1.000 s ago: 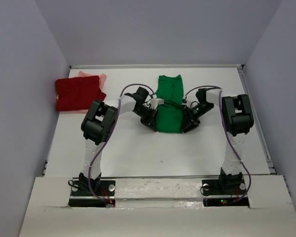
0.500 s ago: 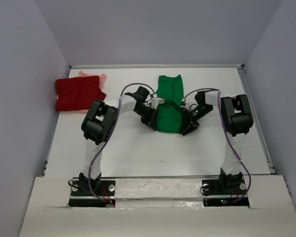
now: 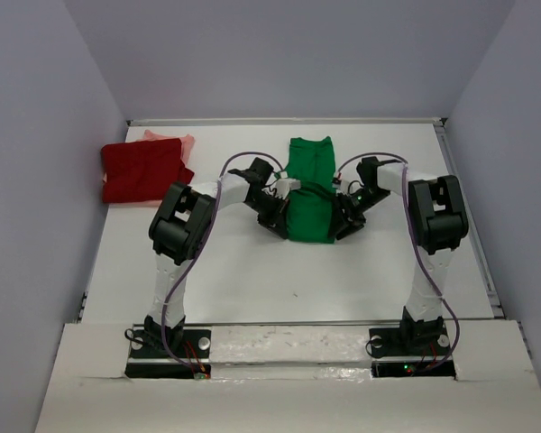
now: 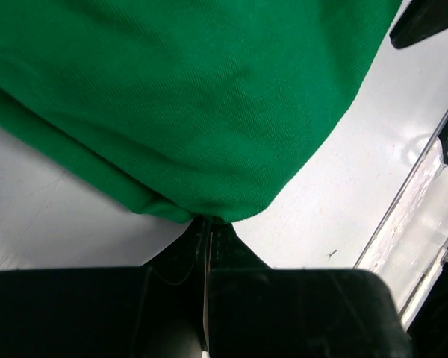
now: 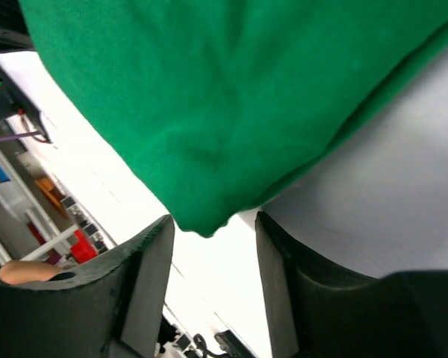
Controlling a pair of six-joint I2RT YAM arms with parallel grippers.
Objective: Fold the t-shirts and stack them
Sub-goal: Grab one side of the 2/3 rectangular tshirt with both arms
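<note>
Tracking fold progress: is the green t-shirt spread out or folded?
Folded lengthwise: the green t-shirt shows as a narrow strip, no sleeves out.

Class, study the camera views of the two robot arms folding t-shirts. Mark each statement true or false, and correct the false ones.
1. The bright green cloth t-shirt lies mid-table between the two arms. True.
2. The fingers of the left gripper stand wide apart. False: they are shut on a corner of the green shirt.
3. The dark red cloth t-shirt lies over the pale salmon-pink t-shirt. True: only a pink edge shows beyond it.
4. The fingers of the right gripper are clamped tight on the green shirt. False: they stand apart, with a shirt corner in the gap.
5. The red shirt sits at the right side of the white table. False: it is at the far left.
</note>
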